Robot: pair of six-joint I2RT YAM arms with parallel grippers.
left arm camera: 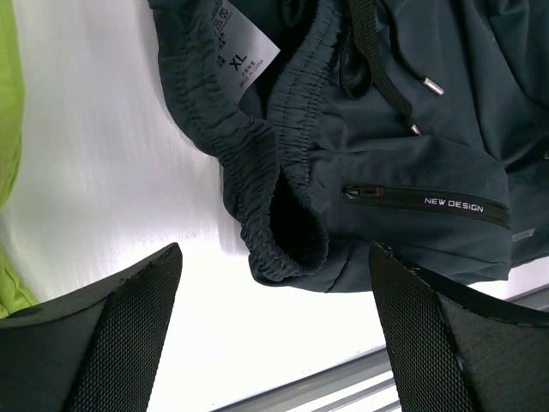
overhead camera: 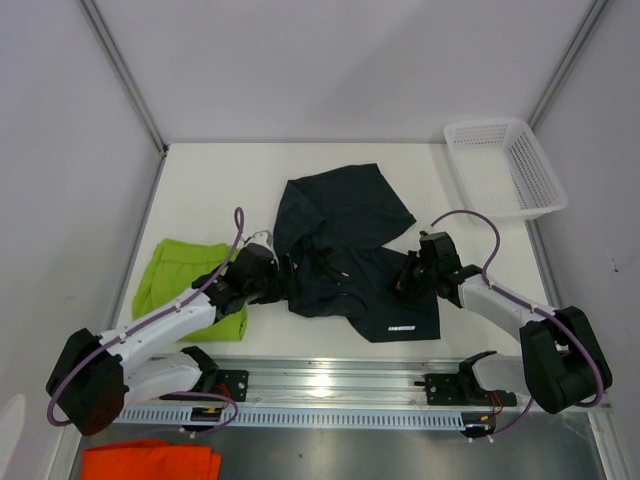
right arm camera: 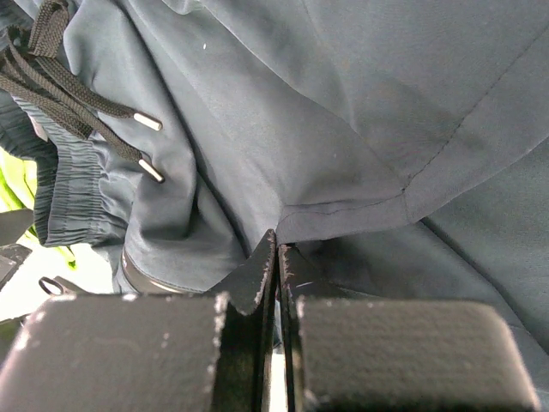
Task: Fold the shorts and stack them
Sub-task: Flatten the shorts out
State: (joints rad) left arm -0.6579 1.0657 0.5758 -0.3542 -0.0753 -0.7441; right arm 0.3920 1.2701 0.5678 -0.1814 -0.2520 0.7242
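a white plastic basket (overhead camera: 500, 172) sits at the far right corner of the desk (overhead camera: 250, 190), its lattice floor and walls showing white all through; both pairs of shorts lie outside it on the desk.

the dark shorts (overhead camera: 345, 250) are spread in a rumpled heap at the middle of the desk, one leg turned toward the back, the waistband toward the left arm. the lime green shorts (overhead camera: 185, 280) lie folded at the near left, partly under the left arm and just beside the dark pair.

the left pincer (left arm camera: 274, 257) stands wide open and grips nothing; between its fingers the elastic waistband rests on the desk, with the xl size tag (left arm camera: 243, 57), the drawstring (left arm camera: 377, 51) and a zip pocket (left arm camera: 420, 199) beyond.

the right pincer (right arm camera: 276, 257) is closed tight, its tips set against a stitched hem of the dark shorts; whether cloth is caught between them i cannot tell.

an orange cloth (overhead camera: 150, 462) lies below the near rail (overhead camera: 330, 385), off the desk.
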